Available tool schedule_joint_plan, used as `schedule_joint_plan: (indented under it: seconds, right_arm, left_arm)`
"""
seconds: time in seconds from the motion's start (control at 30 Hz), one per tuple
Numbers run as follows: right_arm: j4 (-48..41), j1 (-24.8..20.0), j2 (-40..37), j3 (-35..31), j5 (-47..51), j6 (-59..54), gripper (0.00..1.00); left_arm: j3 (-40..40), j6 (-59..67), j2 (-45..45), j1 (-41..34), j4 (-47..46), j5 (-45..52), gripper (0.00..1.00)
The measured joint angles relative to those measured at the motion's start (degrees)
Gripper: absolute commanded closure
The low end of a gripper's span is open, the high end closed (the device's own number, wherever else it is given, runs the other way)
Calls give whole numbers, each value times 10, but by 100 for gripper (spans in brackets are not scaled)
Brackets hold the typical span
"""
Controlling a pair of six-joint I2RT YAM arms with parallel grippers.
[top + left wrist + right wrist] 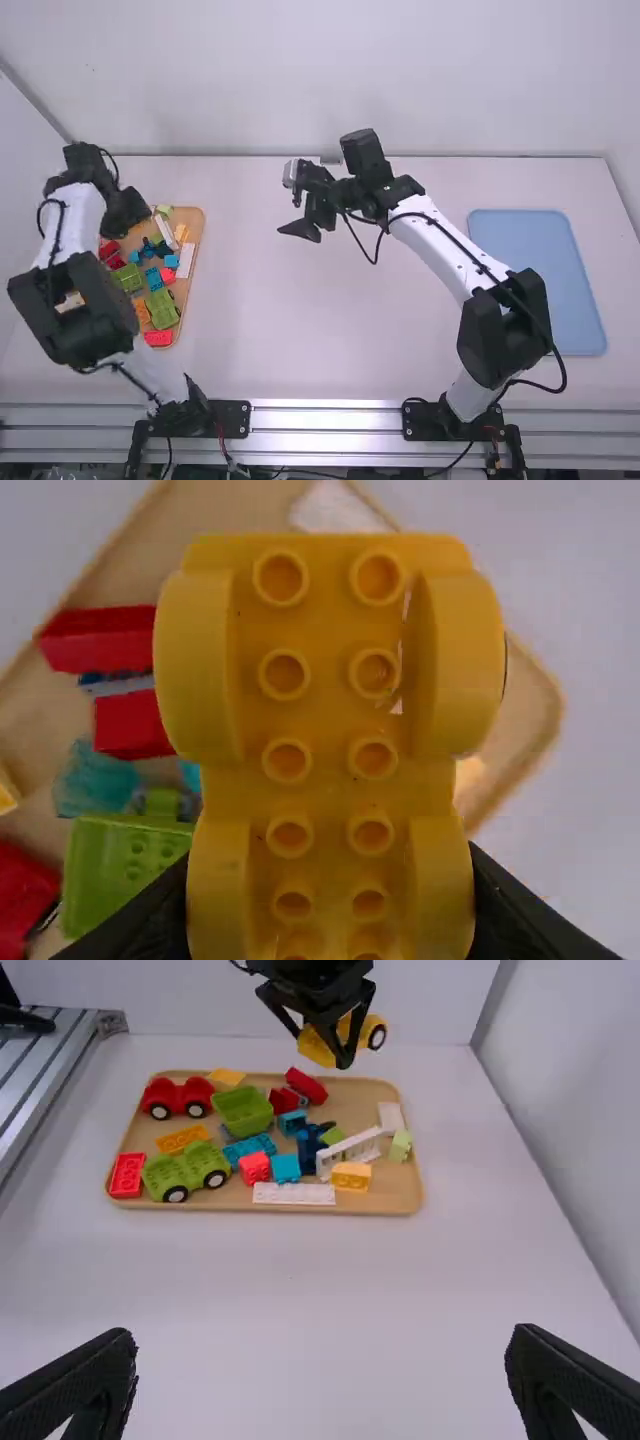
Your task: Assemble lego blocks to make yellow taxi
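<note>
- Edges: The wooden tray (186, 214) is noted beneath and beside the left pincer (126, 212), its rim running along the table's left part.
- Clearances: A broad stretch of white table (300, 330) is observed between the tray and the area below the right pincer (298, 218), and onward towards the metal rail (330, 417) on the camera's side. The blue mat (535, 280) is found well to the right of the right pincer.
- Surface: Below the left pincer, the tray is recorded as loaded with a red wheeled base (178, 1097), a green wheeled base (187, 1171), a green open box (243, 1112), a white flat piece (293, 1194), a small yellow brick (351, 1176) and other coloured blocks.
- Room: A pale wall (400, 80) is sited beyond both pincers, at the table's far edge.
- Left arm: The arm is bent and extended away from its base along the tray's left side, with the pincer held raised over the tray's far portion.
- Left pincer: Its fingers are clamped on a yellow wheeled base (326, 792), held above the tray with its round hollow studs turned to the wrist camera.
- Right arm: The forearm is slanted leftward from its base, with the pincer suspended above mid-table.
- Right pincer: Its fingers are spread wide apart, with bare table seen between them.
</note>
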Motion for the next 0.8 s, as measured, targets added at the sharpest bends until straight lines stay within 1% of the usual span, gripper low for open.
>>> schedule_joint_plan:
  seconds: [0.03, 0.07, 0.1, 0.13, 0.17, 0.23, 0.3, 0.33, 0.37, 0.43, 0.47, 0.5, 0.57, 0.6, 0.63, 0.67, 0.7, 0.8]
  right_arm:
    - [-9, -1, 0, 0, 0, 0, 1]
    - [-13, -2, 0, 0, 0, 0, 1]
    - [-23, -3, 0, 0, 0, 0, 1]
    - [-35, -6, 0, 0, -1, -1, 1]
    - [-48, -10, -1, 0, -2, -1, 1]
    - [-71, -18, -4, 0, -4, -2, 1]
    - [-117, -36, -16, 0, -17, -20, 1]
    - [-117, -36, -16, 0, -17, -20, 1]
    - [-151, -50, -28, 0, -36, -41, 1]
    - [-197, -68, -46, 0, -63, -80, 1]
    - [-197, -68, -46, 0, -63, -80, 1]
    - [-224, -81, -58, 0, -78, -109, 2]
    - [-250, -94, -68, 0, -88, -133, 1]
    - [-252, -96, -69, 0, -90, -136, 1]
    - [-259, -99, -69, 0, -92, -142, 2]
    - [-261, -102, -69, 0, -92, -146, 1]
    - [-261, -104, -69, 0, -92, -150, 1]
    - [-253, -115, -73, -7, -93, -156, 2]
  left_arm:
    - [-59, 42, -41, -28, 30, 16, 91]
    - [-76, 56, -52, -38, 38, 23, 90]
    - [-122, 97, -84, -66, 55, 44, 85]
    - [-160, 137, -109, -92, 65, 65, 87]
    - [-189, 169, -129, -116, 73, 83, 87]
    - [-232, 221, -158, -156, 80, 106, 93]
    - [-289, 290, -195, -225, 81, 129, 95]
    - [-289, 290, -195, -225, 81, 129, 95]
    - [-312, 322, -203, -269, 85, 136, 98]
    - [-328, 353, -203, -326, 96, 142, 98]
    - [-328, 353, -203, -326, 96, 142, 98]
    - [-334, 372, -199, -365, 103, 144, 98]
    - [-333, 391, -181, -416, 128, 139, 98]
    - [-333, 393, -178, -422, 131, 137, 98]
    - [-332, 405, -161, -446, 138, 128, 98]
    - [-332, 419, -146, -463, 141, 121, 89]
    - [-332, 436, -130, -478, 141, 117, 83]
    - [-332, 495, -80, -517, 162, 107, 85]
